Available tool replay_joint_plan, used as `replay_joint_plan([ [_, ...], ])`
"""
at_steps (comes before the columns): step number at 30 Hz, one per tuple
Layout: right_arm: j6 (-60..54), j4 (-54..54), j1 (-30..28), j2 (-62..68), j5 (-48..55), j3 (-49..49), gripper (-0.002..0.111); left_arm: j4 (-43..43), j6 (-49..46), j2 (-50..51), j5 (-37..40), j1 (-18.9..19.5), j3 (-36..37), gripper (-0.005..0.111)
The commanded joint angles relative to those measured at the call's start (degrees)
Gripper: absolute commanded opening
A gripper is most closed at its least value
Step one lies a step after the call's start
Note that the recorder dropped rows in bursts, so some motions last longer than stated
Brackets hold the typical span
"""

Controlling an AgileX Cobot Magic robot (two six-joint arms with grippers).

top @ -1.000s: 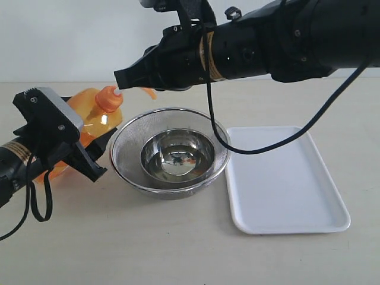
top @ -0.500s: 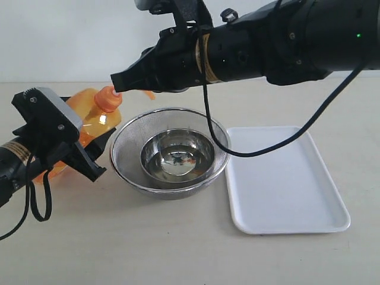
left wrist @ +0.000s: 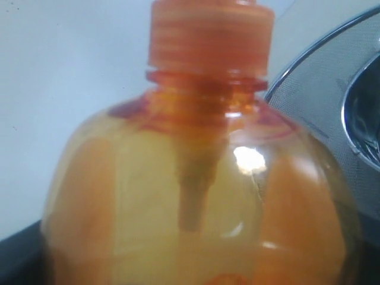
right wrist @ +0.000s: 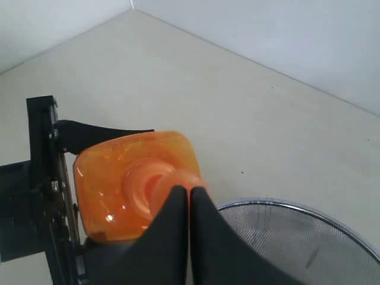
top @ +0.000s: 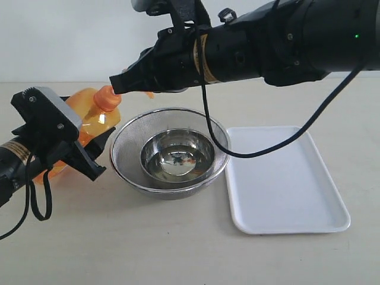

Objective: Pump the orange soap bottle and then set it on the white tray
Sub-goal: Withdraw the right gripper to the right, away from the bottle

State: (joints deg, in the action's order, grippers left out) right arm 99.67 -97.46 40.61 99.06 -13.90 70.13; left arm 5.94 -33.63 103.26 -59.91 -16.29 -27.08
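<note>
Two arms share the pumping step: our left gripper (top: 94,149) clasps the tilted bottle (top: 95,119) beside the bowl (top: 126,145); our right gripper (top: 119,83), pinched closed, meets its pump head (top: 108,95). Next we likely press down; the tray (top: 285,184) waits apart.

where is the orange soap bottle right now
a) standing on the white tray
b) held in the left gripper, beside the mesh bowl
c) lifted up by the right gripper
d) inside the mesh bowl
b: the orange soap bottle sits tilted between the jaws of the left gripper, next to the mesh bowl. The white tray has no bottle on it, and the shut right gripper is only at the pump head.
</note>
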Motion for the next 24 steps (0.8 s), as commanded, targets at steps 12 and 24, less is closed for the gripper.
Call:
replay_joint_plan([
  [12, 0.9, -2.5, 1.1, -13.9, 4.1, -0.9, 0.0, 0.5, 4.5, -0.6, -3.0, -0.9, -0.4, 0.005],
  [24, 0.4, -2.5, 1.1, -31.8, 33.1, -16.3, 0.0, -1.6, 8.3, -0.6, -3.3, -0.9, -0.4, 0.005],
])
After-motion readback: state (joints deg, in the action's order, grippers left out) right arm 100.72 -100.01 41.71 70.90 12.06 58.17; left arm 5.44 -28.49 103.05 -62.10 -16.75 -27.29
